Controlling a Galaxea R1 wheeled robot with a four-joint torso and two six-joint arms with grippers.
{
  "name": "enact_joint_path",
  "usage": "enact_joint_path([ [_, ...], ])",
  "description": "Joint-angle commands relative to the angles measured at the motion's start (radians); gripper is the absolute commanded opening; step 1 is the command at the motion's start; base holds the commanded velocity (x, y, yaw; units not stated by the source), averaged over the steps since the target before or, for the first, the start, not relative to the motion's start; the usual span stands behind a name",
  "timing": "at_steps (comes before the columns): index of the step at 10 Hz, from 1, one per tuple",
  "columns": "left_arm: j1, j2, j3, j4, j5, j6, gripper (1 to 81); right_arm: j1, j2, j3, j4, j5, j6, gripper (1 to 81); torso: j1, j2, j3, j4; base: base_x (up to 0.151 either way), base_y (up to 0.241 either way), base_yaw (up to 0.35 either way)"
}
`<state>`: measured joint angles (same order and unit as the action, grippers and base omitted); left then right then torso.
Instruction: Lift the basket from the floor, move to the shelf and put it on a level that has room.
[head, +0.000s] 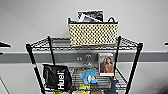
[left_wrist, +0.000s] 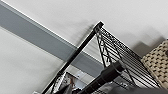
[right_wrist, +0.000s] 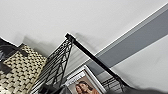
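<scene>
Resting: basket (head: 93, 33) upright on the shelf's (head: 132, 67) top level (head: 42, 43), upper centre.
Arms: dark tips at both frame edges.
Grippers: both fully open.

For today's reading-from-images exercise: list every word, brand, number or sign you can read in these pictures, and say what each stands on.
"Huel": white letters running sideways on the black bag on the shelf's lower tier.
Framed picture of two people: the print on it is too blurred to read.
Papers in the basket: no legible text.
</scene>
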<state>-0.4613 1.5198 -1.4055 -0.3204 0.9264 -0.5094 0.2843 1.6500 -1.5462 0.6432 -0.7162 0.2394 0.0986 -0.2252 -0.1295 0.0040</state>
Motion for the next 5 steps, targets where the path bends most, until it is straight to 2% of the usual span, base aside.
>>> enact_joint_path([
  [1,0.048,-0.004,-0.004,0.024,-0.011,0.037,81.1,-0.036,0.015,-0.035,-0.065,-0.049,0.006,81.1,0.0,0.0,0.0,0.0,0.0,0.0,0.0],
  [5,0.206,-0.022,-0.004,0.052,-0.02,0.052,81.1,-0.21,0.02,-0.074,-0.1,-0.032,-0.005,81.1,0.0,0.0,0.0,0.0,0.0,0.0,0.0],
])
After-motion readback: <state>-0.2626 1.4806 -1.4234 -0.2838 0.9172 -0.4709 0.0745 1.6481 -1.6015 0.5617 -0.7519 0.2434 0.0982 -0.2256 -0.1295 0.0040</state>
